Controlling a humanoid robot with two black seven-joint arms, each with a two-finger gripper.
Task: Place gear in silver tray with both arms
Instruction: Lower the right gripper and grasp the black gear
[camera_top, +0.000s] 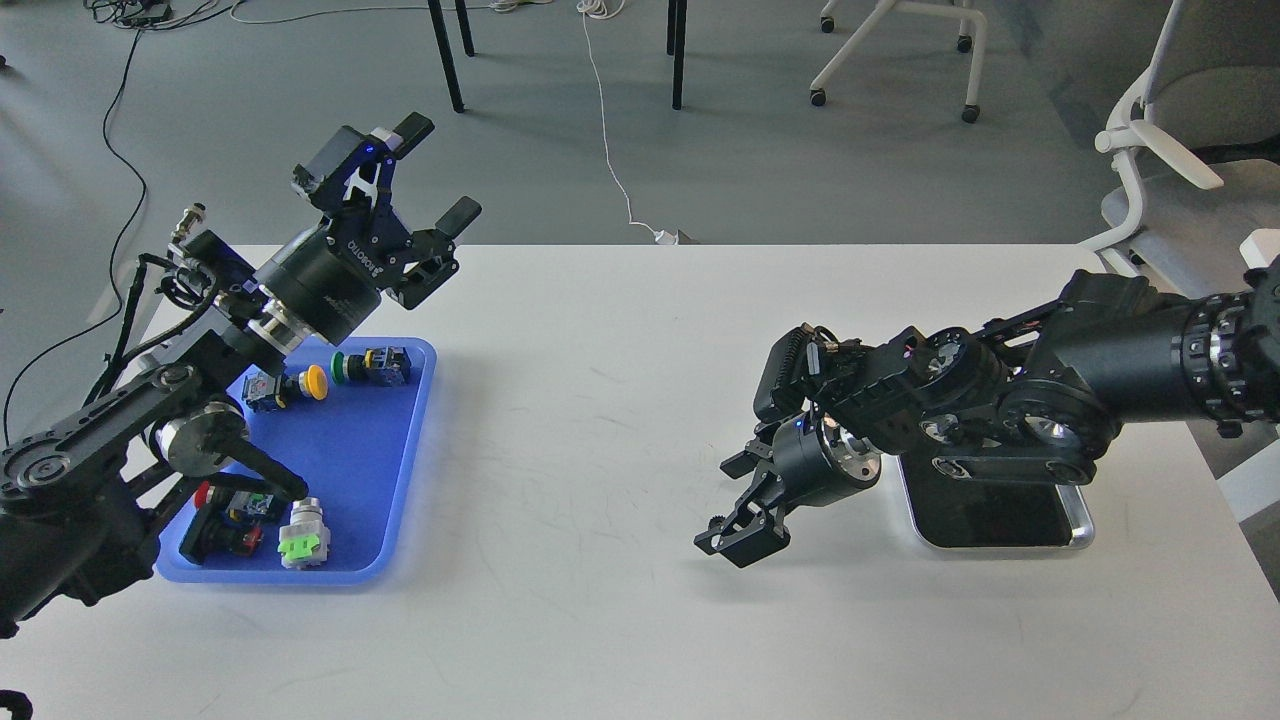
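The small black gear (716, 522) lies on the white table, partly hidden by my right gripper (724, 508). That gripper points down and to the left, low over the table, with its fingers apart on either side of the gear. The silver tray (1078, 522) lies right of the gear, mostly covered by my right arm. My left gripper (438, 170) is open and empty, held high above the table's far left edge, over the back of the blue tray.
A blue plastic tray (418, 440) at the left holds several push buttons and switches. My left arm's elbow hangs over it. Chairs and table legs stand on the floor beyond the table.
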